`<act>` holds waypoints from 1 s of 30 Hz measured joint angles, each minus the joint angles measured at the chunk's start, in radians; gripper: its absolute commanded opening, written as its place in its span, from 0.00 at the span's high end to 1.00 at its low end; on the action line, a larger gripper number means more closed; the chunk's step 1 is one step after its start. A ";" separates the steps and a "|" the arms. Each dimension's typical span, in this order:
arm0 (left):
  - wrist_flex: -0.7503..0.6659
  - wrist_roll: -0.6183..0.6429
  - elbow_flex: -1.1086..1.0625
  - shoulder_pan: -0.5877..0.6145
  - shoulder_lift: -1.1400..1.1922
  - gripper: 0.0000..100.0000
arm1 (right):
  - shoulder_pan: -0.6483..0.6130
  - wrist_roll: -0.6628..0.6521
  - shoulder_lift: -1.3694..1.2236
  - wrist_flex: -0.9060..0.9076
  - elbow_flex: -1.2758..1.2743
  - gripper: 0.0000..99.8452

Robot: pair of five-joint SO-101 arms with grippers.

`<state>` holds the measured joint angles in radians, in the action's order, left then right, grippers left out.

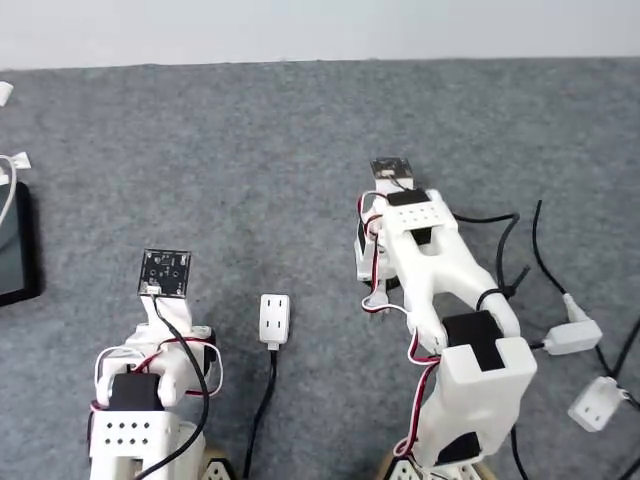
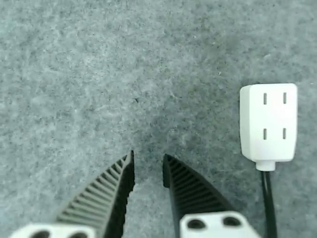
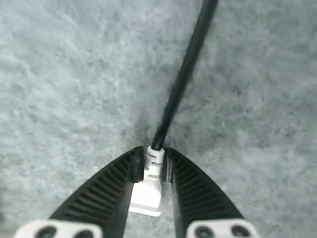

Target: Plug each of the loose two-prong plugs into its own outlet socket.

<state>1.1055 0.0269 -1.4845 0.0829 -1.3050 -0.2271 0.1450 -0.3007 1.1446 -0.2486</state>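
My right gripper is shut on a white two-prong plug, just above the grey carpet. The plug's black cord runs away from the fingers. A white outlet socket with two pairs of slots lies flat on the carpet, beside my left gripper. That gripper is open by a narrow gap, holds nothing, and is apart from the socket. In the high view the same socket lies between the two arms, its black cord trailing toward the front edge.
Another white plug and a white socket block lie at the right among looping black cords. A dark flat device sits at the left edge. Grey carpet covers the table.
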 measured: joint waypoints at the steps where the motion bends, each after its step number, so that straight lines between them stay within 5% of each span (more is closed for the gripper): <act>1: 0.000 -0.002 0.000 0.000 0.000 0.98 | 0.000 0.008 0.000 0.000 0.000 0.92; 22: 0.000 -0.003 0.000 0.000 0.000 0.98 | 0.087 0.034 0.014 0.074 0.000 0.99; 30: 0.031 -0.046 0.000 0.032 0.000 0.98 | -0.054 -0.107 0.293 0.204 -0.021 0.99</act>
<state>1.1362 -0.0192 -1.4845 0.1151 -1.3050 -0.2808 0.0376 -0.0077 1.3487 -0.2700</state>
